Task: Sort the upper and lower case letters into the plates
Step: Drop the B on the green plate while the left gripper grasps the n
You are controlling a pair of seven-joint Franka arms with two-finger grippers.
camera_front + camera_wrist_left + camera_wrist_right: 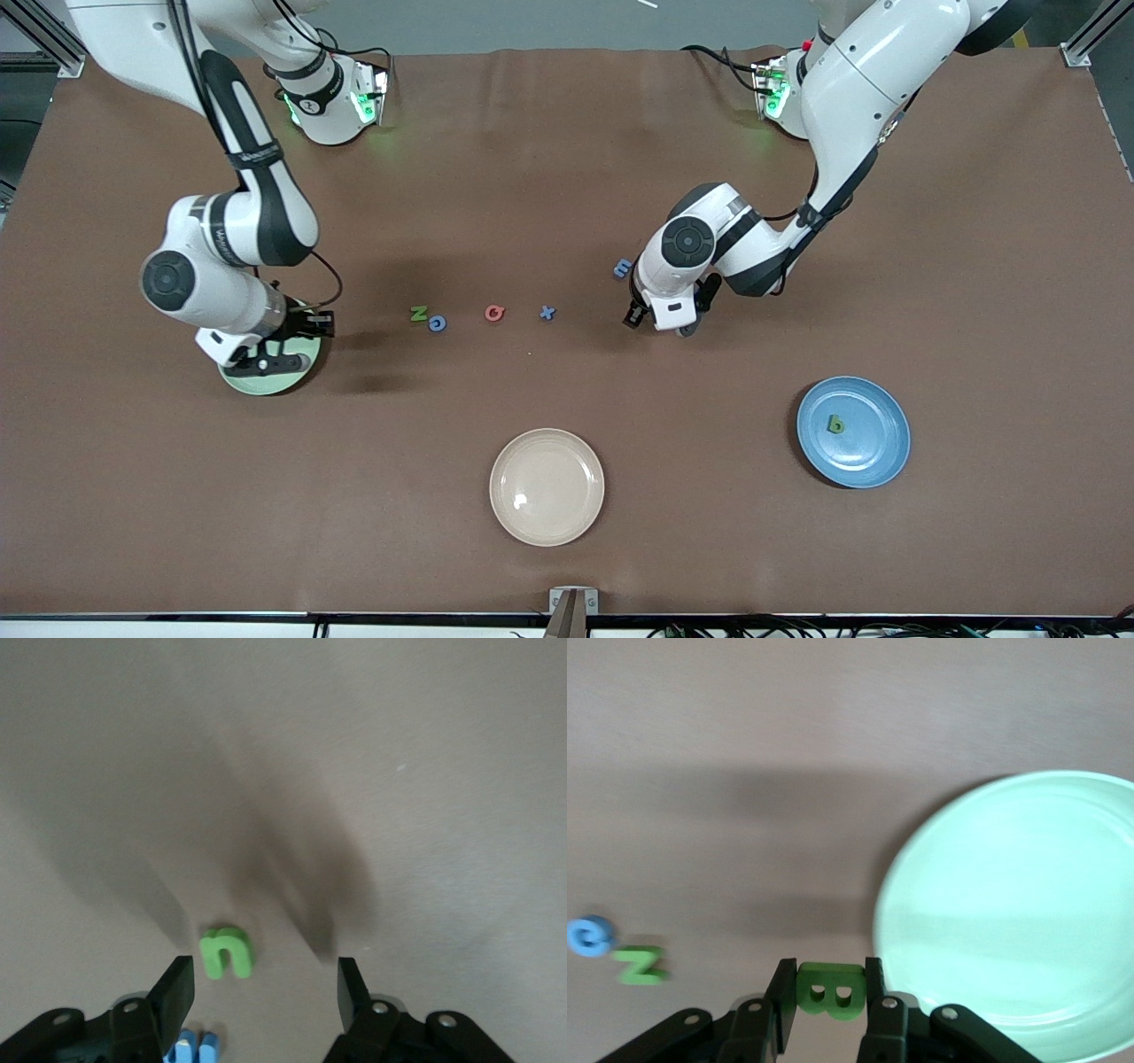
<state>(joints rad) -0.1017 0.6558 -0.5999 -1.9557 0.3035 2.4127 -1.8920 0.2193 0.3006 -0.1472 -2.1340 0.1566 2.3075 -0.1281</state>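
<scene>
My right gripper [301, 332] is shut on a green capital B [830, 989] and holds it over the rim of the mint green plate [266, 379], which also shows in the right wrist view [1010, 904]. My left gripper [660, 321] is open low over the table. A green small n [226, 952] lies just ahead of it [264, 988], and part of a blue letter [190, 1047] shows by one finger. The blue plate [864, 452] holds a green b [834, 424]. A green Z [418, 313], blue e [437, 324], red G [494, 313], blue x [547, 312] and blue m [623, 268] lie mid-table.
A cream-beige plate [547, 486] sits nearer to the front camera than the row of letters. The Z [640, 964] and e [589, 935] also show in the right wrist view.
</scene>
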